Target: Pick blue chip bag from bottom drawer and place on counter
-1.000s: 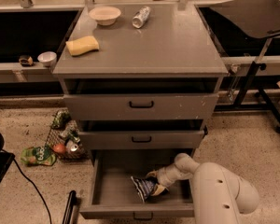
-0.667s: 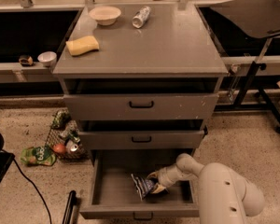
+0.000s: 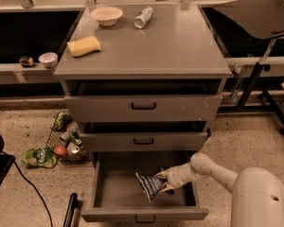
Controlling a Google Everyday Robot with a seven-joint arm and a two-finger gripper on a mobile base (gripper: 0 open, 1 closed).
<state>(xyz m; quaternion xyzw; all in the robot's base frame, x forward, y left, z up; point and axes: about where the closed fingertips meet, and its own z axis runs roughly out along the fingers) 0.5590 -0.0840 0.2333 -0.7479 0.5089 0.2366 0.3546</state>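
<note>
- The tool (image 3: 164,177) is down inside the pulled-out bottom drawer (image 3: 112,189) of the grey cabinet (image 3: 143,119), towards the drawer's right side, with its fingers clamped on the upper right edge of the blue chip bag (image 3: 150,187).
- The blue chip bag is within the bottom drawer, right of the drawer's middle. It stands tilted with its lower tip near the drawer floor, and its white-striped edge faces the drawer's left side.
- The pale arm (image 3: 203,167) reaches into the bottom drawer over its right wall, from the rounded robot body (image 3: 262,197) at the cabinet's lower right.
- The middle drawer (image 3: 180,141) of the cabinet sits just above the open one and is pulled out a little. The top drawer (image 3: 180,109) above it also stands slightly out. Each has a small black handle on its front.
- The desk (image 3: 170,44), the flat grey top of the cabinet, carries three things:
  - a pale bowl (image 3: 106,15) at its back left;
  - a silver can (image 3: 143,17) lying on its side at the back, near the middle;
  - a yellow sponge (image 3: 84,46) by the left edge.
- On the floor left of the cabinet is a wire basket (image 3: 66,141) with small items in it, just beside the lower drawers.
- A green pouch (image 3: 38,158) lies farther left of the basket.
</note>
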